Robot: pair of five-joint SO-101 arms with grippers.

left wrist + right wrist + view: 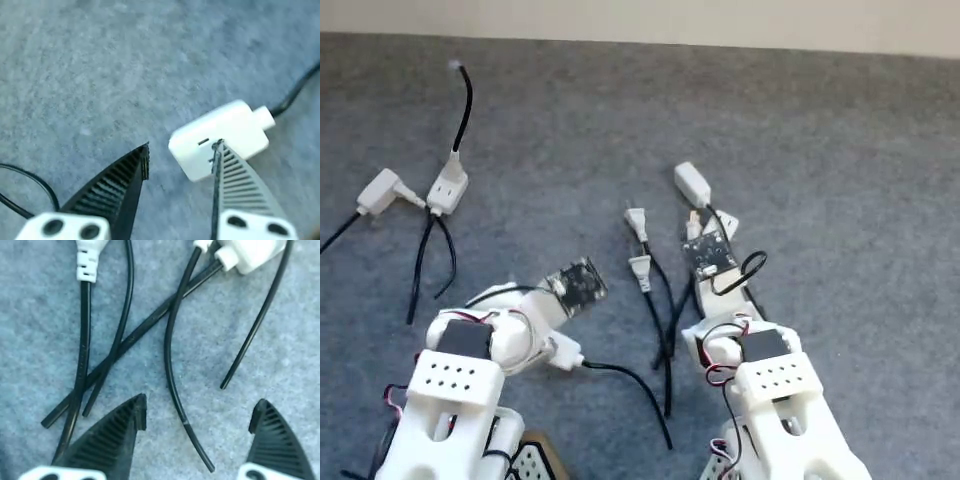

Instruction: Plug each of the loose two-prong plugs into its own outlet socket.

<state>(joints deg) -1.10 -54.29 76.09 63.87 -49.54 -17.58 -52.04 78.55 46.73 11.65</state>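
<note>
Two loose white two-prong plugs (636,218) (640,268) lie on the grey carpet at mid-table, their black cords trailing toward the arms. A white outlet socket (692,182) lies just beyond them. In the right wrist view my right gripper (200,400) hovers open over crossed black cords (125,340), with one plug (90,257) and a white socket body (250,252) ahead of it. My left gripper (181,146) is open low over the carpet; another white socket block (217,137) lies against one finger (235,175). That block (565,352) sits beside the left arm.
At the far left a white angled plug (380,190) lies against another white socket (447,188), both with black cords. Bare carpet (820,130) stretches across the back and right. Loose cords (660,330) run between the two arms.
</note>
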